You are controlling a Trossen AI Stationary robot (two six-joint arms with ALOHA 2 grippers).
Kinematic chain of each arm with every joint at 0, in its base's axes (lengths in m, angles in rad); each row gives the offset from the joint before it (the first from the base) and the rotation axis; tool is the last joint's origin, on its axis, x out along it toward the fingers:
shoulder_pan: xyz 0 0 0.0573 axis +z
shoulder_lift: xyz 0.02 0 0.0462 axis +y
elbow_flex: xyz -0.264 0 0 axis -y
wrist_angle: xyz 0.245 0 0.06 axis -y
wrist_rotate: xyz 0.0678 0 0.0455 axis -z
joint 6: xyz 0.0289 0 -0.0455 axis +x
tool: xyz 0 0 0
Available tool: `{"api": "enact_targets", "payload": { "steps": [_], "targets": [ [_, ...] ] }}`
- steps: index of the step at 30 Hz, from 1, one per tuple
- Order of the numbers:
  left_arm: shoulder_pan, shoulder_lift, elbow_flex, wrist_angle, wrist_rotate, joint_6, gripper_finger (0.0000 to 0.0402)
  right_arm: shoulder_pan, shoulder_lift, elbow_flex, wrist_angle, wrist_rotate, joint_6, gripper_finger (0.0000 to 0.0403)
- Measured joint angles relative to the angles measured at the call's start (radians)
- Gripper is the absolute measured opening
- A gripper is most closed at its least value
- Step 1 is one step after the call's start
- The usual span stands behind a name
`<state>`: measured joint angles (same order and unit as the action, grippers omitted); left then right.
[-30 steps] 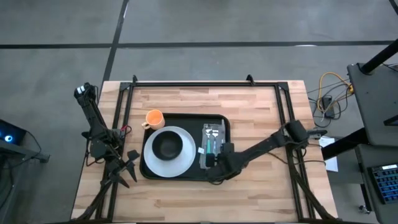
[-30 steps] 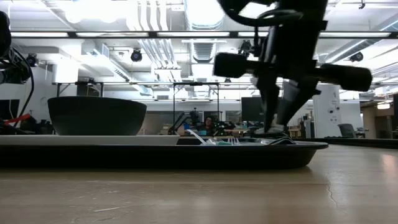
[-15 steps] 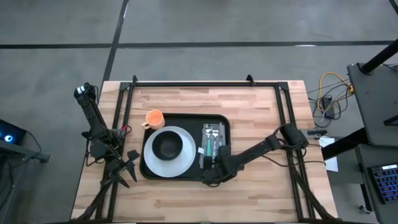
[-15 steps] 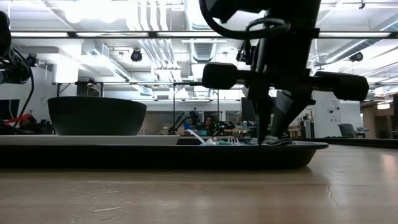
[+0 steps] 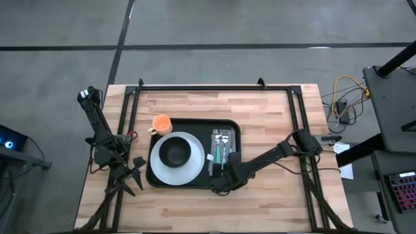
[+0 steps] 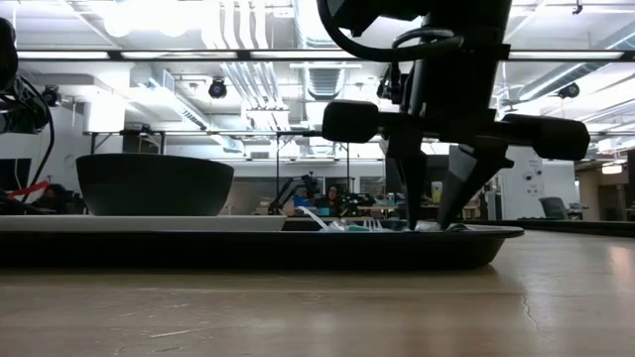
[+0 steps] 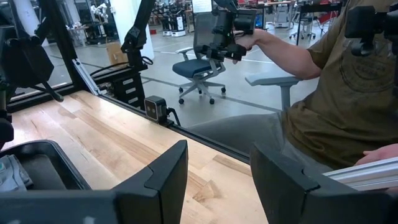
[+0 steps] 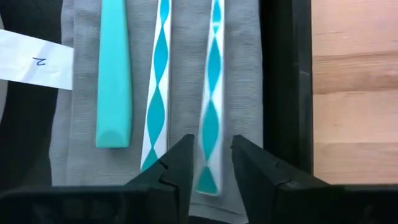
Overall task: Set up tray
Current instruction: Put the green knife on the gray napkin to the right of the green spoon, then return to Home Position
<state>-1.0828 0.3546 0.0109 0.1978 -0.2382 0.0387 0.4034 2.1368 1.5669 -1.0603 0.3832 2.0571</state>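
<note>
- The right gripper [image 8: 209, 163] hangs low over the near right part of the black tray [image 5: 195, 123], its fingers [image 8: 171, 167] narrowly parted on either side of the handle end of a teal-and-white patterned utensil [image 8: 209, 118]; whether they touch it cannot be told.
- That utensil lies on a folded grey napkin [image 8: 242, 74], beside a second patterned utensil [image 8: 157, 99] and a plain teal one [image 8: 114, 74], all three parallel; a white paper tag [image 8: 34, 59] sits at the napkin's edge.
- In the low view the right gripper [image 6: 434, 213] comes down from above to the tray's [image 6: 248, 243] right end, its two dark fingers apart and their tips at the level of the cutlery.
- The tray lies flat at the middle of the wooden worktop [image 5: 273, 117], the napkin [image 5: 221, 146] along its right side.
- A round white plate [image 5: 184, 170] fills the tray's left half and carries a dark bowl [image 5: 174, 152].
- An orange cup [image 5: 161, 123] stands in the tray's far left corner.
- The left gripper [image 5: 135, 170] waits off the tray at the worktop's left edge, its fingers [image 7: 163, 177] partly open and holding nothing.
- Beyond the worktop's edge the left wrist view takes in a seated person [image 7: 336, 81] in an olive shirt and an office chair [image 7: 199, 65] on the room's floor.
</note>
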Motion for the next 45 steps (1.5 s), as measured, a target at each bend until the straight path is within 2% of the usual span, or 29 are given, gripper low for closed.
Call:
{"api": "enact_targets", "payload": {
  "steps": [10, 17, 21, 25, 35, 39, 42, 45],
  "targets": [
    [0.000, 0.000, 0.000, 0.000, 0.000, 0.000, 0.0155, 0.000, 0.000, 0.000, 0.045, 0.000, -0.049, 0.0128],
    [0.000, 0.000, 0.000, 0.000, 0.000, 0.000, 0.0155, 0.000, -0.020, 0.001, 0.031, 0.001, -0.072, 0.0119],
    [0.000, 0.000, 0.000, 0.000, 0.000, 0.000, 0.0155, -0.002, -0.023, 0.039, -0.045, 0.005, -0.094, 0.0109],
    [0.000, 0.000, 0.000, 0.000, 0.000, 0.000, 0.0155, -0.002, -0.023, 0.090, -0.102, 0.039, -0.189, 0.0101],
    [0.000, 0.000, 0.000, 0.000, 0.000, 0.000, 0.0155, -0.002, -0.023, 0.242, -0.077, 0.063, -0.379, 0.0088],
    [0.000, 0.000, 0.000, 0.000, 0.000, 0.000, 0.0155, -0.003, -0.023, 0.300, -0.075, 0.109, -0.439, 0.0090],
    [0.000, 0.000, 0.000, 0.000, 0.000, 0.000, 0.0155, -0.003, -0.023, 0.345, -0.072, 0.132, -0.558, 0.0094],
    [0.000, 0.000, 0.000, 0.000, 0.000, 0.000, 0.0155, -0.002, -0.023, 0.380, -0.046, 0.227, -0.748, 0.0097]
  ]
}}
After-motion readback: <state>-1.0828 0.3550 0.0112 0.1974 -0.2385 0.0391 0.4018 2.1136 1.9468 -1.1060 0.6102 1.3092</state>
